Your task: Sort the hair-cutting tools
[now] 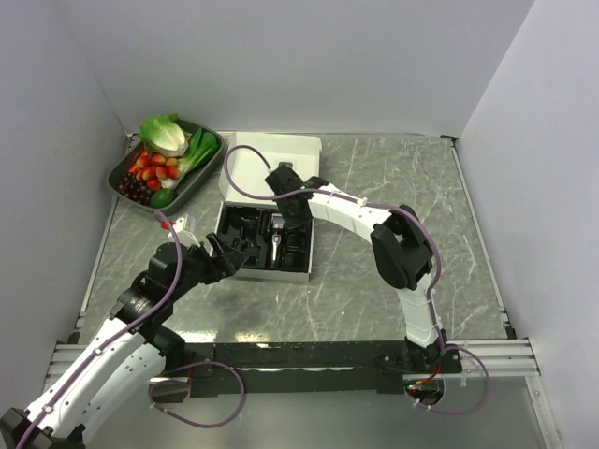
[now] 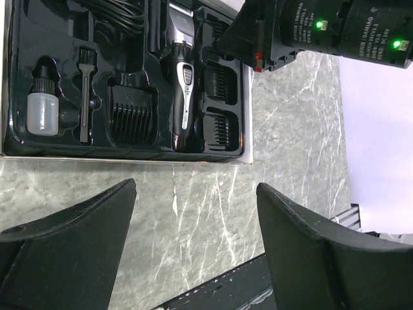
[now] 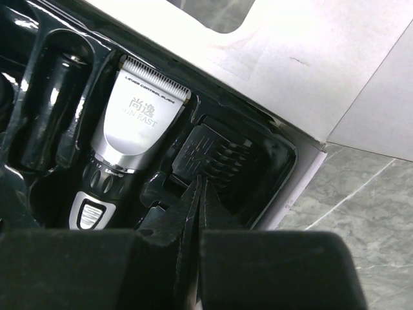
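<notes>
Reaching into the black tray [image 3: 285, 160], our right hand [image 3: 197, 194], pressed together on nothing we can see, points at a comb guard [image 3: 216, 155] beside the clipper [image 3: 132, 129], while our left hand [image 2: 195, 187] hovers spread over the surface [image 2: 290, 129]; next, the right likely must open to grip.

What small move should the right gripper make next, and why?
Probably reopen and shift a little towards the ribbed black plastic comb guard. The right gripper looks fully shut at its edge, over the black moulded tray, with nothing visibly pinched between its fingers.
</notes>
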`<state>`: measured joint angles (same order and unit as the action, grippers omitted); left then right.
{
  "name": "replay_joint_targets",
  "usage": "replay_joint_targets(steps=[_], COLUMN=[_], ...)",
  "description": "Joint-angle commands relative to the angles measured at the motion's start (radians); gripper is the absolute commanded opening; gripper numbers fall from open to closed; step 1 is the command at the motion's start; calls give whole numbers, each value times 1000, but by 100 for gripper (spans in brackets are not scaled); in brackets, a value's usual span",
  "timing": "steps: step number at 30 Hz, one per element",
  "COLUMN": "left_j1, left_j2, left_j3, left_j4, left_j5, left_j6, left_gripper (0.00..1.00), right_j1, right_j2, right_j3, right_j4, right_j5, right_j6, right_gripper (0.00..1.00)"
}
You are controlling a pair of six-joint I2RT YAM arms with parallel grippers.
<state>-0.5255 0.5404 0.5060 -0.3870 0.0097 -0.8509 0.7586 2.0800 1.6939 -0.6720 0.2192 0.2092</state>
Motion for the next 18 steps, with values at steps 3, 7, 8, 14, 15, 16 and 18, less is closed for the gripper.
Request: replay_joint_targets(steps=[3,7,8,14,15,16,18], left_j1=[-4,-4,-4,-4,-4,-4,-4], left_j2=[-3,1,3,20,21,27,30], left_j3=[29,32,34,58,62,71,77], left_j4=[5,8,10,-4,-7,-10,-13], left_j5=[-7,-7,-7,-43,-48,-53,-69], left_j6=[16,16,16,26,27,27,30], left_gripper=[81,81,81,82,82,82,82], right_j1=[-11,-12,-8,-8,-8,-7,-7], right_j2=[23,-17,-23,-89,-100,-119,-139], right_j3=[-10,-7,0,6,6,1,-5], right_j4=[34,43,35,35,37,38,43], right_j5=[23,26,25,45,52,57,68], right_j6=[45,39,38,30,29,27,24], right_gripper=[0,0,0,0,0,0,0])
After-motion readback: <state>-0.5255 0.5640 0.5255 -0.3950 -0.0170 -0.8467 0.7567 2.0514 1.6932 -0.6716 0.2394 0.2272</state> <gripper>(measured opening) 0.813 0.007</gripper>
